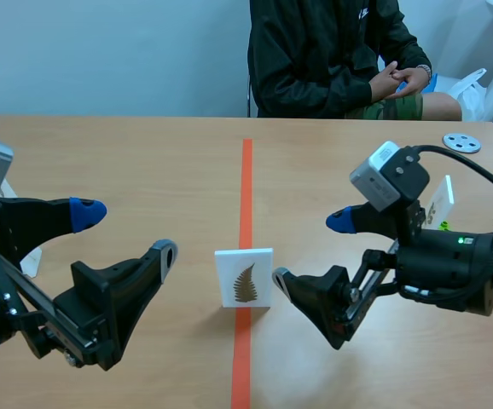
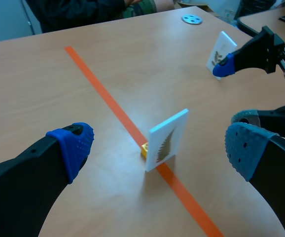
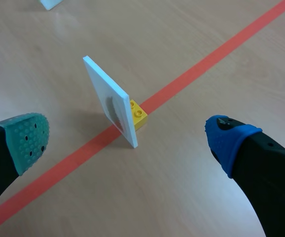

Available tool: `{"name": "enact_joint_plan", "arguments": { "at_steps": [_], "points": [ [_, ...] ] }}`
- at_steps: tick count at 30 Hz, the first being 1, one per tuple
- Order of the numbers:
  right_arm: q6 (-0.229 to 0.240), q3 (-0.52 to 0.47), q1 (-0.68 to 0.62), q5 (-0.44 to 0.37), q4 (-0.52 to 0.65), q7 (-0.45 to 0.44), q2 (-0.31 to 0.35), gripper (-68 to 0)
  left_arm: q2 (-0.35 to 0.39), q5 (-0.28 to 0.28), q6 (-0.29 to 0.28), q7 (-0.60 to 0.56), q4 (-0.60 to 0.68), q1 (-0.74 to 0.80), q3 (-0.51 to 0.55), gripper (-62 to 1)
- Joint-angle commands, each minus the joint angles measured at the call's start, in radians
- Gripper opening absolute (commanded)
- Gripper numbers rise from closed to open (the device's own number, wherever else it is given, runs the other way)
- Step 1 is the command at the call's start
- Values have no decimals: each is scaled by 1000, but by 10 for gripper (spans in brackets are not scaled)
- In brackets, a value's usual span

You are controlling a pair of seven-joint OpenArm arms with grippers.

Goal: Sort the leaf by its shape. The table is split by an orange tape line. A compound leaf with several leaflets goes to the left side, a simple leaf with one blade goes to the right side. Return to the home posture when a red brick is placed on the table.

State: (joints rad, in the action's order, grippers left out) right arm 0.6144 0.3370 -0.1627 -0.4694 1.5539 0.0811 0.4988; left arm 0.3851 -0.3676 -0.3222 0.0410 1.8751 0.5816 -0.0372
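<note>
Left hand: fingers spread wide, nothing held, low over desk. Right hand: also wide, nothing gripped. Leaf card stands upright between both hands, just ahead of each, touching neither; base on orange tape line. Printed leaf fern-like, many leaflets. Yellow brick against card's back, on side away from hands. Second white card near right hand's blue-tipped finger. Person seated across desk.
</note>
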Motion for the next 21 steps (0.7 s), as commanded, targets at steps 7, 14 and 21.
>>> {"name": "enact_joint_plan", "arguments": {
  "at_steps": [7, 14, 21],
  "points": [
    [1, 128, 132, 134, -141, -118, -61, 4, -2, -7, -2, -18, 5, -3, 11, -37],
    [-5, 233, 186, 283, -291, -225, -145, 4, -2, -7, -2, -24, 5, -3, 12, -37],
    [-80, 280, 199, 381, -352, -314, -189, 4, -2, -7, -2, -25, 5, -3, 28, -37]
  ]
}}
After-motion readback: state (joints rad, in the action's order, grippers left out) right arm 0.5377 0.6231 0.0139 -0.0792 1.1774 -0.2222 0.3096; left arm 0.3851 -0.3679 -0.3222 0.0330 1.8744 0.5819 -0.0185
